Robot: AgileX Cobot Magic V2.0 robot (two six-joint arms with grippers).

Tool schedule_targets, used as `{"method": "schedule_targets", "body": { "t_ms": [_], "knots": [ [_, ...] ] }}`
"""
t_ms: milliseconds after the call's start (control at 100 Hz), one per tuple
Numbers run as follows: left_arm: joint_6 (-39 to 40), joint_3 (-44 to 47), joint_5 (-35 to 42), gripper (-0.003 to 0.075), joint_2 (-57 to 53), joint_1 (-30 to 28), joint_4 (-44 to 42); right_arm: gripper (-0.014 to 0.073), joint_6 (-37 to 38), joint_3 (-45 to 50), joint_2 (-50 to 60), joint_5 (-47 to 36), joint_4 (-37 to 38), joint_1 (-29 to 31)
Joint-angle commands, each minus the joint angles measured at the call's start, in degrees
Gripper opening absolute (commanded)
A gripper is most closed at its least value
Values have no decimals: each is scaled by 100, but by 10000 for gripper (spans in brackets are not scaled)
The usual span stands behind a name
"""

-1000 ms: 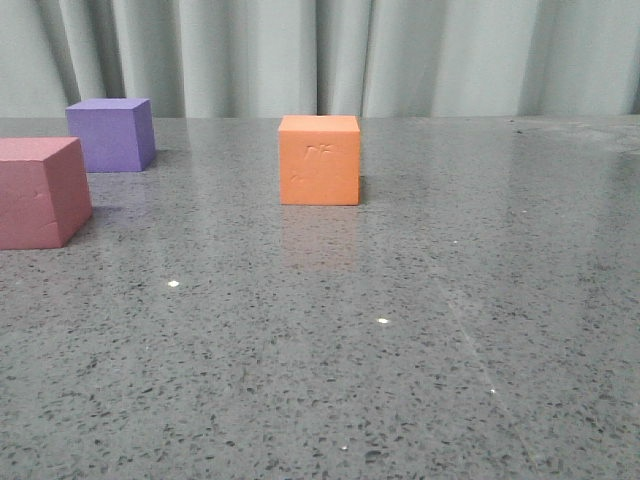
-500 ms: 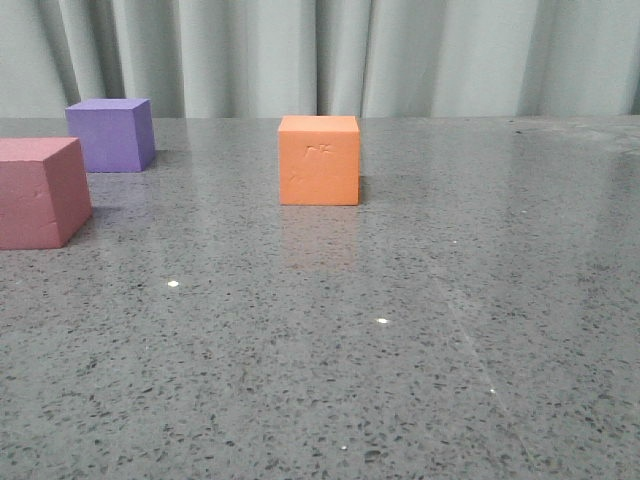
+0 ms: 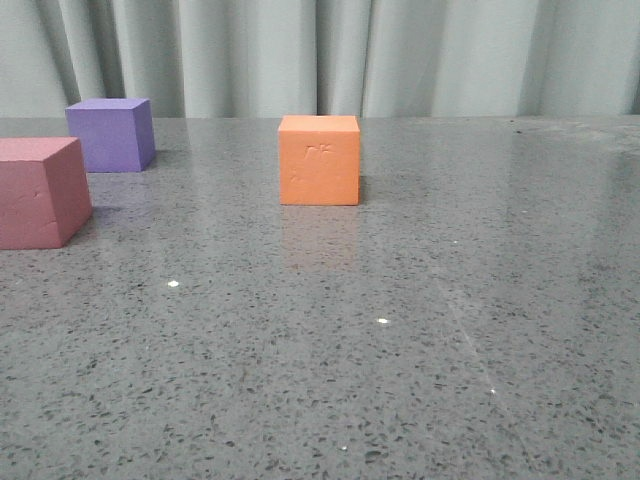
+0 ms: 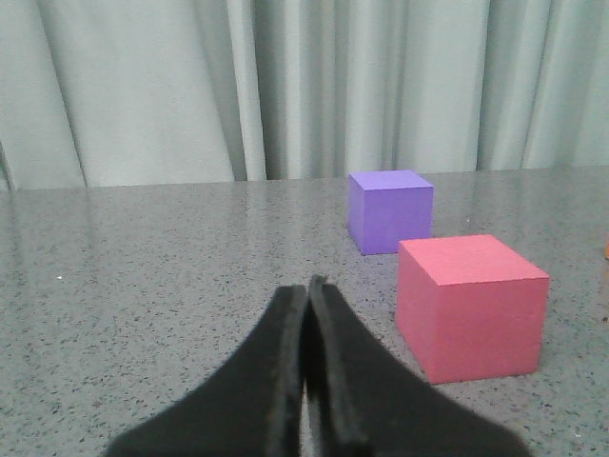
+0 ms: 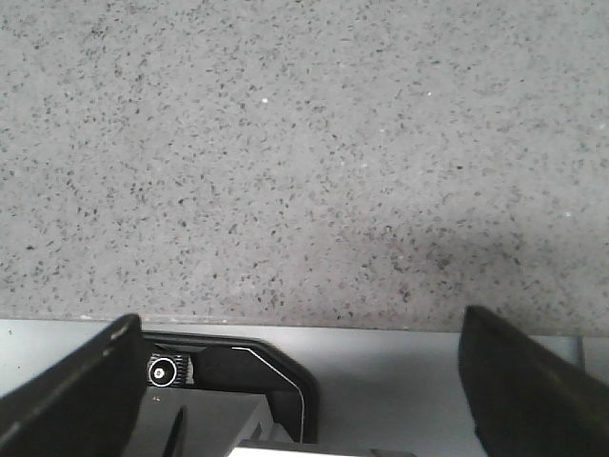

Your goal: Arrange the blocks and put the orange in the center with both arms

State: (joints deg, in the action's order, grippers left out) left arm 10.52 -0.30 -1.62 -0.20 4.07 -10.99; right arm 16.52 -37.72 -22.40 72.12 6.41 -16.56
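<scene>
1. Your orange cube point(image 3: 319, 160) sits alone mid-table in the front view, dented face toward the camera, nothing touching it
2. Purple cube point(image 3: 111, 134) is far left and further back, near the curtain point(image 3: 320, 55); pink-red cube point(image 3: 40, 192) is in front of it at the left edge, partly cropped. Small gap between the two, both well apart from the orange one
3. Your left gripper point(image 4: 308, 314): fingers pressed together, holding nothing, low over the speckled grey table point(image 3: 400, 330), pink-red cube point(image 4: 471, 305) just beside it, purple cube point(image 4: 389, 210) beyond
4. Your right gripper point(image 5: 304, 381): fingers spread wide, empty, over bare table point(image 5: 285, 143) near its edge
</scene>
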Motion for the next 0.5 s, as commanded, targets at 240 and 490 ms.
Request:
{"method": "schedule_targets", "body": {
  "t_ms": [240, 490],
  "knots": [
    [10, 316, 475, -19, -190, -6, 37, 339, -50, -135, -41, 414, 3, 35],
    [10, 316, 475, -19, -190, -6, 37, -64, -50, -135, -41, 316, 3, 35]
  ]
}}
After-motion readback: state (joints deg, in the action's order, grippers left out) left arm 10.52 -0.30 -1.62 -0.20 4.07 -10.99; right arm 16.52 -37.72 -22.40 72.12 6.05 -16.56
